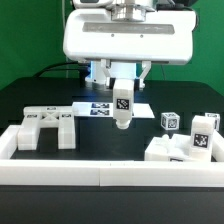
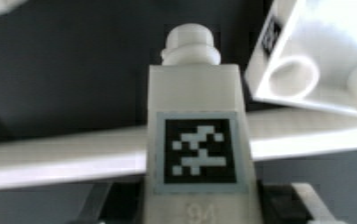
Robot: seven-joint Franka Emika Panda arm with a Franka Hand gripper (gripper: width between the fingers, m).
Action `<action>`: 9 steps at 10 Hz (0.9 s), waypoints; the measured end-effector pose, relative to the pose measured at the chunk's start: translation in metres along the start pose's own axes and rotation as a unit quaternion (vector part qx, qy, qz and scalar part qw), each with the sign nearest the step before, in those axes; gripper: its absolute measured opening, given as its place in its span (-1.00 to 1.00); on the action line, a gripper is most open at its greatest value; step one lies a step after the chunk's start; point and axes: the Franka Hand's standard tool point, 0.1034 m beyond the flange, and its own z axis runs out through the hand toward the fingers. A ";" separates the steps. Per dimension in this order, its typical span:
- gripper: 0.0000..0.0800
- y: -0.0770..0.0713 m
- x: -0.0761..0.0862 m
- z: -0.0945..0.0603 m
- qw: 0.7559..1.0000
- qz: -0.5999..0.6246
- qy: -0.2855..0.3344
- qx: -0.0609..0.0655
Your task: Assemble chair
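My gripper (image 1: 121, 92) hangs over the middle of the table, shut on a white chair post (image 1: 122, 106) that carries a square tag and points downward. In the wrist view the post (image 2: 196, 110) runs away from my gripper (image 2: 196, 205) and ends in a round peg. One dark finger (image 2: 107, 200) shows at each side of it. A slotted white chair piece (image 1: 45, 127) lies at the exterior view's left. Chunky white tagged blocks (image 1: 185, 143) stand at the exterior view's right. One of them (image 2: 313, 60) appears beyond the post in the wrist view.
Long white border rails (image 1: 100, 172) run along the front and both sides of the black table. One rail (image 2: 68, 150) crosses under the post in the wrist view. The marker board (image 1: 100, 108) lies flat behind the held post.
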 end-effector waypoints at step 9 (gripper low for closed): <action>-0.27 -0.044 0.008 0.007 0.999 -0.020 0.039 0.015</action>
